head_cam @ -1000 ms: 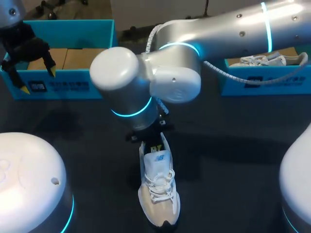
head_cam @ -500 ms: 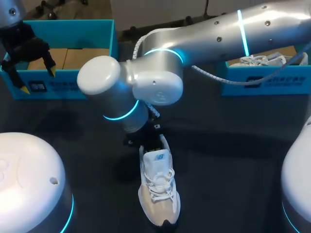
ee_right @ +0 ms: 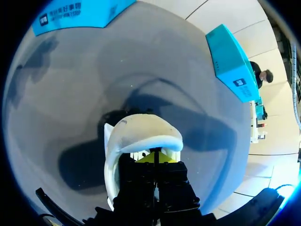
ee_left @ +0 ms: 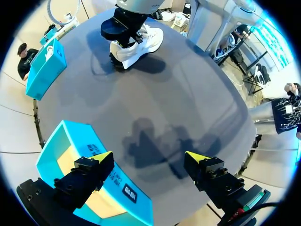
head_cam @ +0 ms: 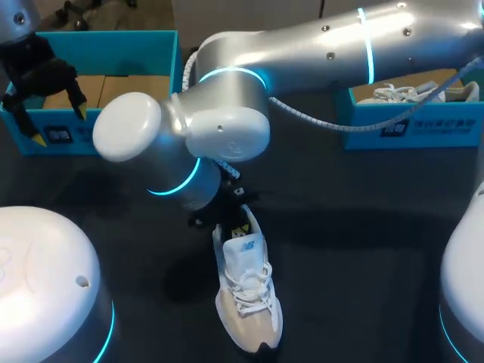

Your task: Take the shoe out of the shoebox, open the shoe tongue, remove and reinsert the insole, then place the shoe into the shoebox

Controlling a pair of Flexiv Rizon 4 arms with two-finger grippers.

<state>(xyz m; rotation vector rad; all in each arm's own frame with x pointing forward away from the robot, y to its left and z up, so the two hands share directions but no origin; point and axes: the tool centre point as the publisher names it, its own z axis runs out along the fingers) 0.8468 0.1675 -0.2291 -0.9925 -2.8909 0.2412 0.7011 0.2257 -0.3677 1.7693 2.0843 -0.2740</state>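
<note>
Shoe out on the worktop, my right fingers in its mouth

The shoe (head_cam: 246, 291) stands on its sole in the middle of the worktop (head_cam: 340, 227), toe toward the near edge. My right fingers (ee_right: 157, 157) are closed together inside its opening, behind the tongue; whether something thin is between them I cannot tell. My left fingers (ee_left: 101, 157) are spread wide and hold nothing, above the shoebox (head_cam: 113, 45) at the far left corner, which shows its brown bottom. The second shoebox (head_cam: 408, 125) at the far right corner holds another shoe (head_cam: 408, 92).
</note>
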